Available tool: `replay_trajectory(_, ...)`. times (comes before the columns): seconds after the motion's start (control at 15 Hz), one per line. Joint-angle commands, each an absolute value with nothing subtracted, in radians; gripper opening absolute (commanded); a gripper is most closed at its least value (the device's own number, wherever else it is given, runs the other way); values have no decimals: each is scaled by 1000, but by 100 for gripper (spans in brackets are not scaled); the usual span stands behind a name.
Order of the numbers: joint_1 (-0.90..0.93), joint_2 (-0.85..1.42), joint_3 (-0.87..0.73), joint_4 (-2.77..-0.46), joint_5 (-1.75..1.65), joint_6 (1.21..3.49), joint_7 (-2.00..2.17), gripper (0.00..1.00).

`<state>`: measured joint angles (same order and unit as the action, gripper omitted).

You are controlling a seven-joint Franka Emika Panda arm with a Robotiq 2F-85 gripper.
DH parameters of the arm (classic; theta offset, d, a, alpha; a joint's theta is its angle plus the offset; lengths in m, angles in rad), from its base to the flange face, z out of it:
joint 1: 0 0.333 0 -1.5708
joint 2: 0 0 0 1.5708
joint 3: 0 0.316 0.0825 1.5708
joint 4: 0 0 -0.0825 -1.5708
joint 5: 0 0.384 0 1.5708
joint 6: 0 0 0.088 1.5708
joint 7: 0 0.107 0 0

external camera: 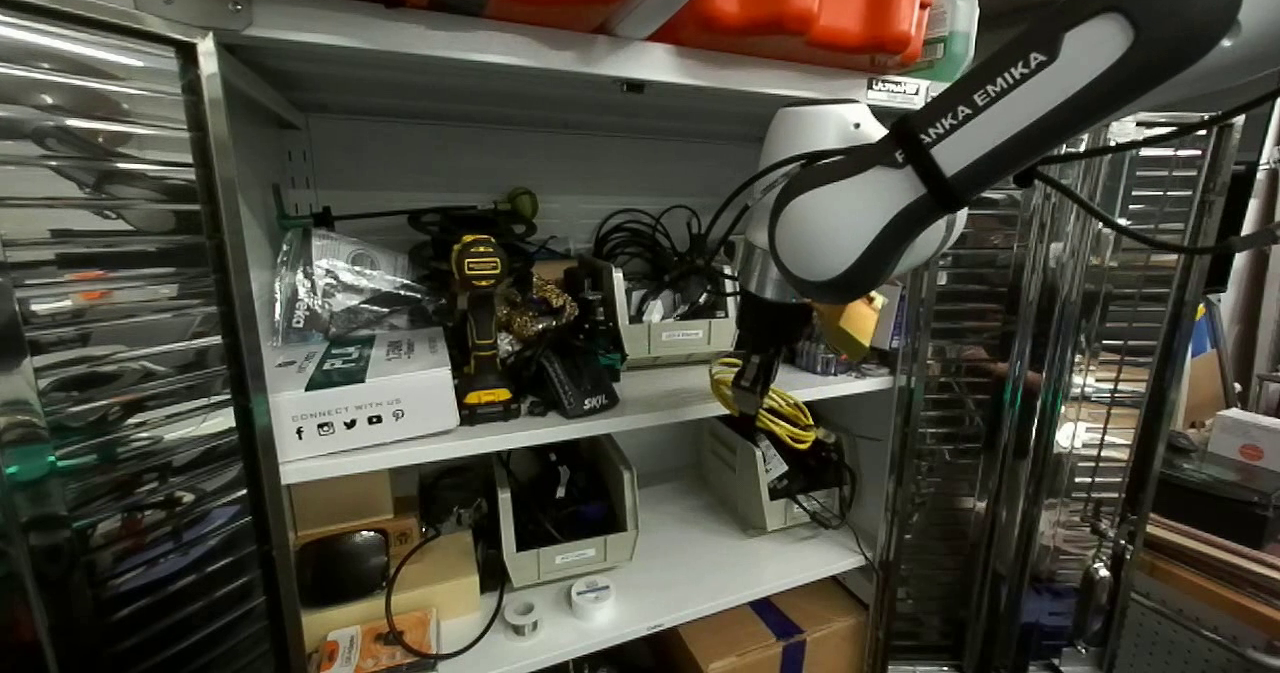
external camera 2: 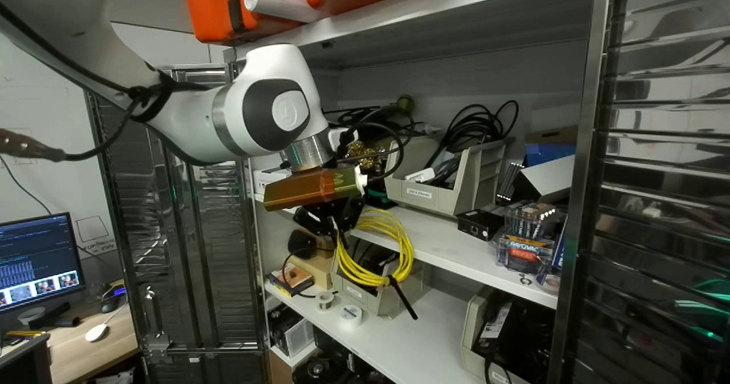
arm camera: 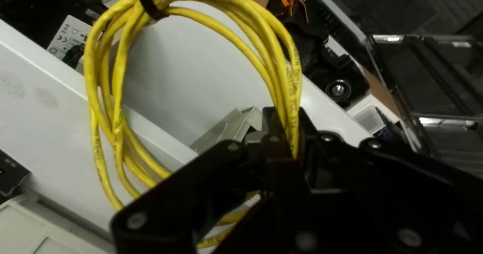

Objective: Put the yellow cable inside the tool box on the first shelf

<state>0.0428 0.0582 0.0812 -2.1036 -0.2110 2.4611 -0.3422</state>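
Fingers [arm camera: 307,125] clamp one side of the coiled yellow cable [external camera 2: 405,255], which hangs near the front edge of the white shelf [external camera 2: 450,241].

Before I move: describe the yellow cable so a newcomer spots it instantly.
Find the white robot arm and follow it down to its claw. Gripped there is the yellow cable, a coil with a black strap; the looped cables nearby are black.
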Motion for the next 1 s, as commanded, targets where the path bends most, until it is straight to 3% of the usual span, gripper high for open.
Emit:
replay_trajectory(0.0, 49, 27, 76, -2092, -160, 2555, -248, 4)
replay_trajectory(0.6, 48, 183, 50, -1887, -229, 2905, 9, 3)
replay_trajectory(0.93, 99, 336, -49, -1721, -351, 3127, 180, 3)
